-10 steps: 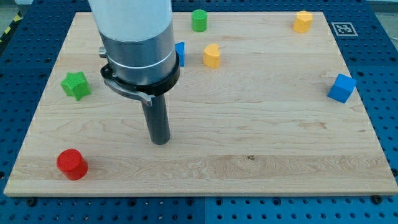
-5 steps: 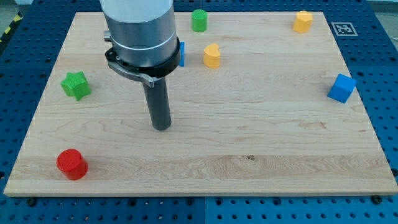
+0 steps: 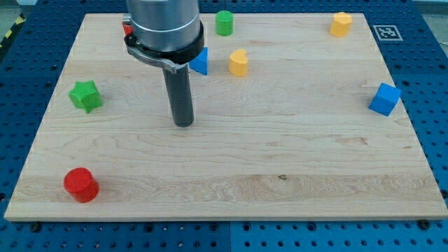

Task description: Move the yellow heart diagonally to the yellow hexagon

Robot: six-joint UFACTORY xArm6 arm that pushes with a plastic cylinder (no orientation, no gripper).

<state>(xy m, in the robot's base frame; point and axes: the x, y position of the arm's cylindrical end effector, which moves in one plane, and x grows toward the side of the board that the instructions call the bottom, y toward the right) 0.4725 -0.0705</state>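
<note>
Tool: bare rod, no jaws; my tip on pale wooden tabletop, below-left of yellow heart; blue perforated base around.

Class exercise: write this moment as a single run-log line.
tip: on bare board, touching no block | yellow heart: up-right of tip, untouched | yellow hexagon: view's top right | push: not begun

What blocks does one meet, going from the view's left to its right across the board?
Red cylinder → green star → blue block → green cylinder → yellow heart → yellow hexagon → blue cube.
</note>
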